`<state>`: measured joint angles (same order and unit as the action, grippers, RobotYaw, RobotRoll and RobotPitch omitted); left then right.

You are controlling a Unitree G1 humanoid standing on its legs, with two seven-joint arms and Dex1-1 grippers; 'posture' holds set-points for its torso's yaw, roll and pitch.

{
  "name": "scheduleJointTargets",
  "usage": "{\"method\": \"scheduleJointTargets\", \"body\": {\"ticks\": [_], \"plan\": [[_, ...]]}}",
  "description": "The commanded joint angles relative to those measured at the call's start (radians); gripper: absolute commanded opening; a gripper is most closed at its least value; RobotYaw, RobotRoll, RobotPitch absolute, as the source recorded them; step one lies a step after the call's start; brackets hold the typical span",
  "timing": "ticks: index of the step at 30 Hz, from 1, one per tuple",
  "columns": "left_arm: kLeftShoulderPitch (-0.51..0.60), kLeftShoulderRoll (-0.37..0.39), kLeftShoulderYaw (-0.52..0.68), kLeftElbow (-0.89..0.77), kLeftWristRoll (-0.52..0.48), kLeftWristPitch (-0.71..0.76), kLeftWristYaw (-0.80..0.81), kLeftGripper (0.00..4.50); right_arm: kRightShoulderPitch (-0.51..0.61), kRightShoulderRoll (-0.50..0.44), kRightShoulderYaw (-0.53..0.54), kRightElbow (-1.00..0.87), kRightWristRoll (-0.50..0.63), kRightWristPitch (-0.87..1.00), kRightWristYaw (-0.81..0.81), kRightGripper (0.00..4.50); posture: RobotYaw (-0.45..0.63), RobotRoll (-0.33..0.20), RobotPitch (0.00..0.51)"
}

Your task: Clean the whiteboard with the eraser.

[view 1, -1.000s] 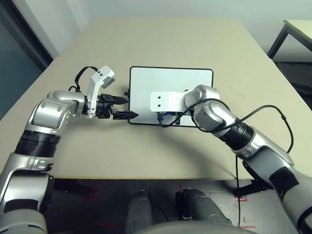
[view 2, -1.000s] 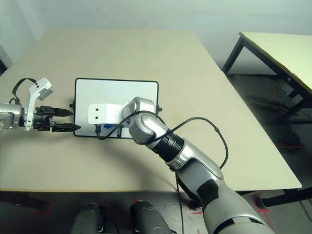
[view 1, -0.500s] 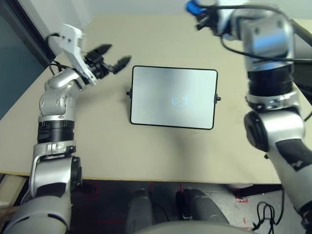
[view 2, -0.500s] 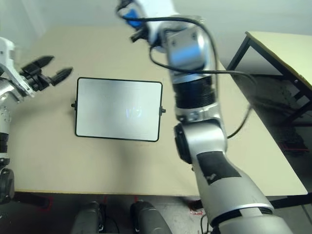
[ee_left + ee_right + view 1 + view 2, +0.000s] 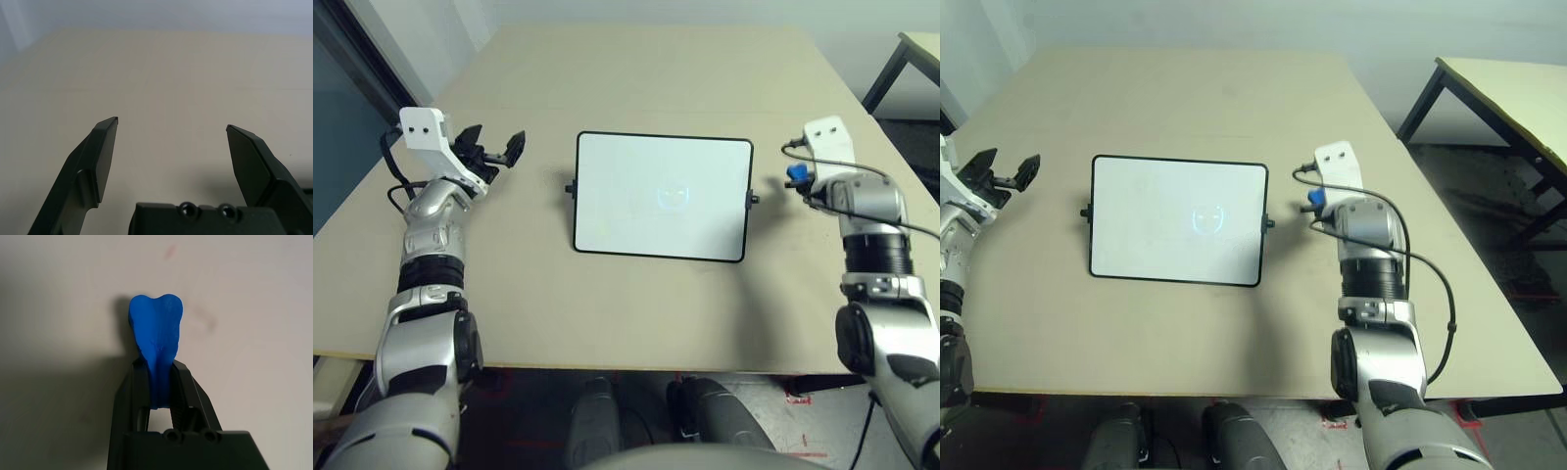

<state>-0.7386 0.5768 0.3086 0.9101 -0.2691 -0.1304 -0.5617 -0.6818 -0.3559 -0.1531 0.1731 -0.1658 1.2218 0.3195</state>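
Faint mark near the middle of the whiteboard (image 5: 661,196) was a small cyan drawing of a face. Eraser (image 5: 155,345) lower end was hidden between the right gripper (image 5: 159,377) fingers. Right gripper in the head views was mostly covered by its white wrist camera mount (image 5: 829,140). Second table (image 5: 1518,88) was cut off at the frame edge.

Bare worktop (image 5: 646,78) spans the frame's upper half and lower band; the whiteboard (image 5: 661,196) lies flat at center, nothing standing on it.
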Motion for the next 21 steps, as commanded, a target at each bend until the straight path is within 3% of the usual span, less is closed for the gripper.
{"method": "scheduleJointTargets", "body": {"ticks": [1,4,5,15,21], "plan": [[0.011,-0.03,-0.021,0.008,0.011,0.0,-0.021,4.5,0.038,0.027,0.009,-0.033,0.05,0.072,-0.001,0.53,-0.13,0.0,0.103],[0.004,-0.049,-0.03,0.004,0.014,0.001,-0.017,4.5,0.029,0.028,0.005,-0.019,0.075,0.053,-0.001,0.53,-0.13,0.0,0.103],[0.0,-0.053,-0.03,0.005,0.014,-0.004,-0.013,4.5,0.02,0.025,-0.011,-0.015,0.083,0.04,-0.009,1.25,-0.13,0.0,0.103],[-0.021,-0.069,0.019,0.014,0.007,-0.122,0.132,4.5,-0.015,-0.076,-0.174,0.126,0.189,-0.426,-0.047,4.46,-0.12,0.0,0.085],[-0.005,-0.051,0.047,0.064,0.013,-0.21,0.207,4.5,0.002,-0.131,-0.264,0.411,0.237,-0.887,-0.085,4.46,-0.12,0.0,0.06]]}}
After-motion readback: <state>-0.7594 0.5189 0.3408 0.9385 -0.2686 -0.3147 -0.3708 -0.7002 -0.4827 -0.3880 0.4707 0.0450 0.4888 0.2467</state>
